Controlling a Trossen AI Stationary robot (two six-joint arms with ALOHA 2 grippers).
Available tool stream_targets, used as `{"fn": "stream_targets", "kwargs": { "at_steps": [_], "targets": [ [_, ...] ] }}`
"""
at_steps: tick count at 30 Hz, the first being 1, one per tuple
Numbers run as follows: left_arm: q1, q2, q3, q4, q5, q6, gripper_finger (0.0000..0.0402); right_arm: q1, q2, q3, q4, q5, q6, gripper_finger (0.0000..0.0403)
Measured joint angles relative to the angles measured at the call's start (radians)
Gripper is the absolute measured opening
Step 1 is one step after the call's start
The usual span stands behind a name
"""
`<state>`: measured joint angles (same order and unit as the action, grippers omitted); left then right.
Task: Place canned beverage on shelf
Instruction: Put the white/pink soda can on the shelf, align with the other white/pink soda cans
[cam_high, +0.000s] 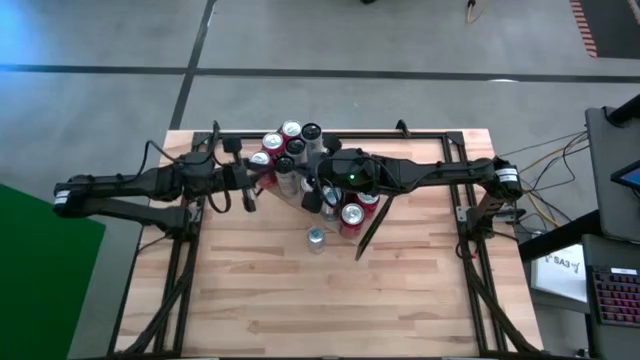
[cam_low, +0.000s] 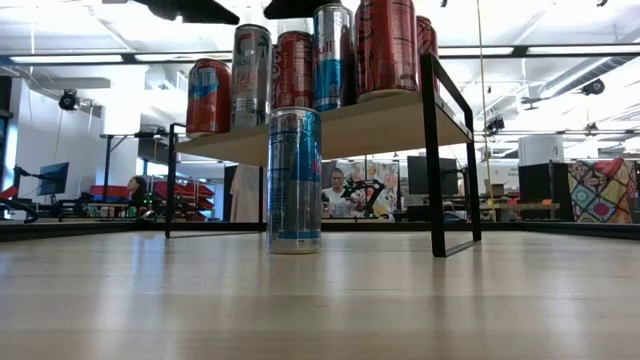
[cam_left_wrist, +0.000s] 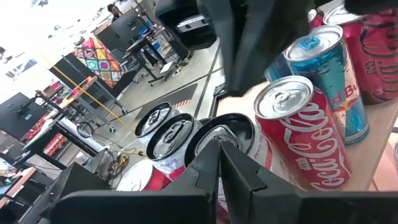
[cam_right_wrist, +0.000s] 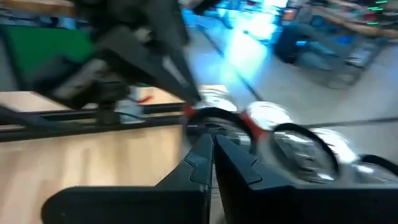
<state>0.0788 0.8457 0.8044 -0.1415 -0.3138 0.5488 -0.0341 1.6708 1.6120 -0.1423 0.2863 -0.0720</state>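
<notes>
We see the shelf (cam_low: 390, 118) standing near the worktop's (cam_high: 330, 290) far edge, crowded with cans (cam_high: 292, 131). One silver-blue can (cam_low: 294, 180) stands alone on the worktop just in front of it. Both grippers hover above the shelf's cans, the left gripper (cam_left_wrist: 219, 163) and right gripper (cam_right_wrist: 212, 155) each with fingers pressed together, holding nothing.

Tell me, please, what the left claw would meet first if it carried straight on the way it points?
Probably the silver can top just beyond the shut left claw, among the cans on the shelf; depth is hard to judge.
</notes>
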Motion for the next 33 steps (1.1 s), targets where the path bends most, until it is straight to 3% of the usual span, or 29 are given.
{"fn": "stream_targets", "kwargs": {
  "at_steps": [6, 13, 33],
  "targets": [
    [0.000, -0.011, 0.037, 0.002, 0.014, -0.008, 0.0000, -0.013, -0.001, 0.051, -0.051, 0.118, -0.006, 0.0009],
    [0.000, -0.014, 0.046, 0.000, 0.014, -0.008, 0.0000, -0.043, 0.000, 0.109, -0.117, 0.116, -0.005, 0.0009],
    [0.000, -0.043, 0.046, 0.061, 0.014, -0.008, 0.0000, -0.117, 0.002, 0.111, -0.152, 0.043, 0.062, 0.0009]
  ]
}}
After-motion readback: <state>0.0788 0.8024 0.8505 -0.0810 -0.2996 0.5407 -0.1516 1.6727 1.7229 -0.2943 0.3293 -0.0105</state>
